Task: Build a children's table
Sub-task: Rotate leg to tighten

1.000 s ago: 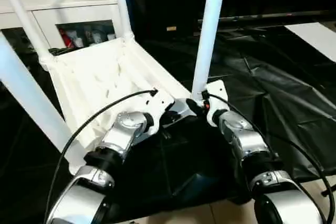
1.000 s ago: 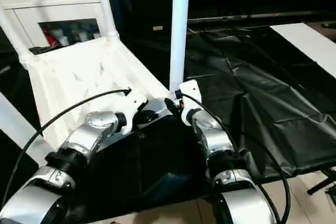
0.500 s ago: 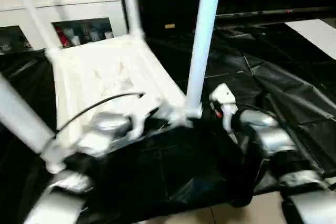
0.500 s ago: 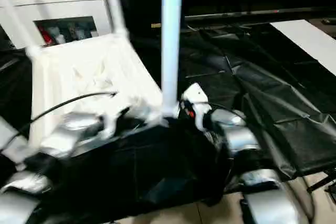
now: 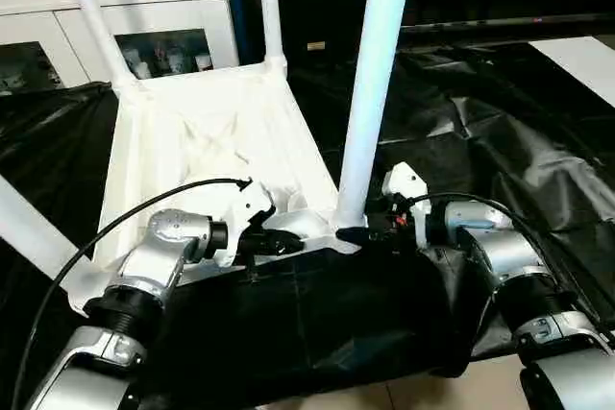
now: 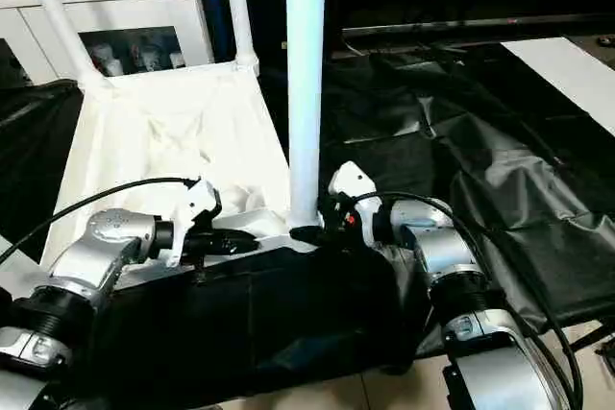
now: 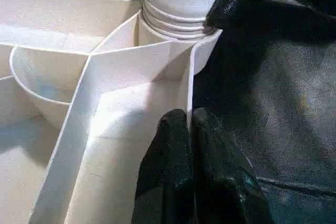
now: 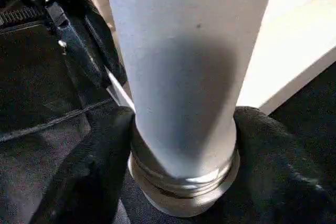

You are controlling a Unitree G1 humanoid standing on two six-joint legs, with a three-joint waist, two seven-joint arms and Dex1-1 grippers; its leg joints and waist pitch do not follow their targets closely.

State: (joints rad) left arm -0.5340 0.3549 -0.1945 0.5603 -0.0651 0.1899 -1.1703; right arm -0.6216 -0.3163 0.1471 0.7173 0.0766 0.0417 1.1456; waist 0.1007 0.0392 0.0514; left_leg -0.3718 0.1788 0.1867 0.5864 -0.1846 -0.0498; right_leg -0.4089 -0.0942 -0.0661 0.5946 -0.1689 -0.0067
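Four legs stand in the tabletop; right tool clasps the nearest, left tool pinches the rim.

Dim room, overexposed glare on the white tabletop, frames sharp.

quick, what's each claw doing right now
Left claw: closed, pinching the near edge wall of the white ribbed plastic tabletop.
Right claw: closed around the base of the near white tapered tube leg.
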